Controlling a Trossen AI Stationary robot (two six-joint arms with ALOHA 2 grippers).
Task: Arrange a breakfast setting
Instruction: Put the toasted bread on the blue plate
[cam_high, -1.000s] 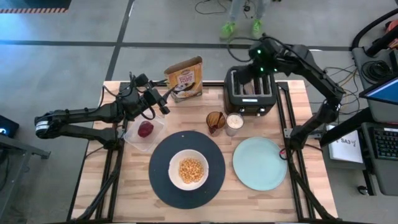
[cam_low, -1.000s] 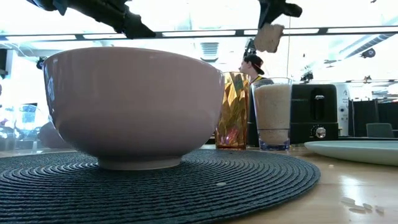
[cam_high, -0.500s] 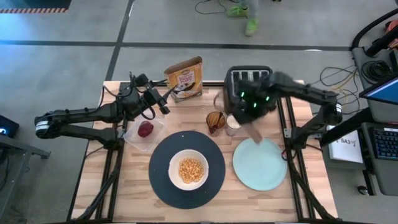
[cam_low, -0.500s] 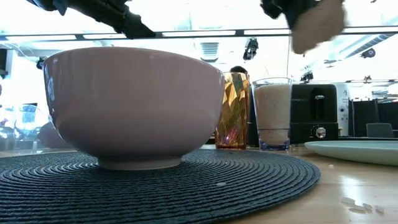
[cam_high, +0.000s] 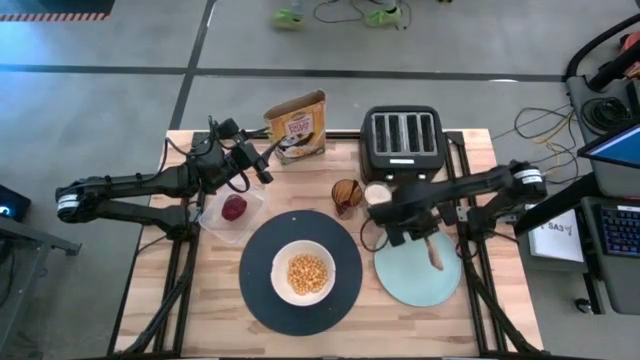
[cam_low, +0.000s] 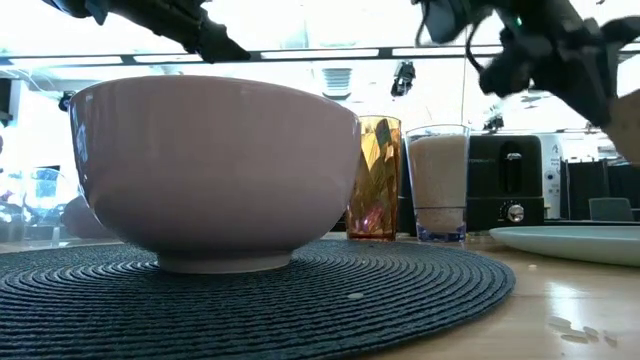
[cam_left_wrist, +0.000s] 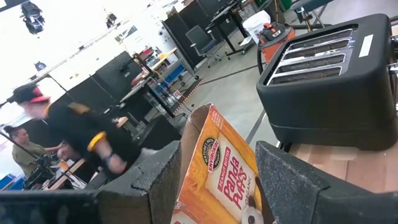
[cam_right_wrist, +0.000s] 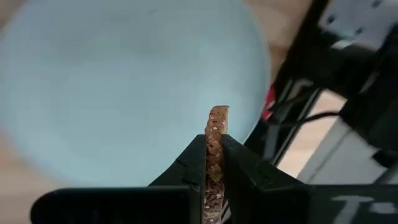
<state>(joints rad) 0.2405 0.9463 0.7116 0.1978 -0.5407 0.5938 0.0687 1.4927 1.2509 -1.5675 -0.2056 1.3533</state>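
Holding the table's centre, the large black round plate (cam_high: 303, 273) carries the white bowl (cam_high: 303, 273) of cereal; beside it the pale green plate (cam_high: 417, 264) waits bare; the right gripper (cam_high: 432, 250) hangs above it, clamped on the toast slice (cam_right_wrist: 216, 149), a pinch the right wrist view shows best; the left gripper (cam_left_wrist: 217, 177) hovers half-open facing the cereal box (cam_high: 297, 126); the fruit (cam_high: 234, 207) seems unplaced.

Right tool (cam_high: 433, 249) clamped; left tool (cam_high: 262, 166) part-open.

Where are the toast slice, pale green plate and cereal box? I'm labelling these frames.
toast slice (cam_right_wrist: 217, 134): right wrist view, its edge above the fingers.
pale green plate (cam_high: 405, 275): high view, bare surface.
cereal box (cam_high: 297, 128): high view, front face.
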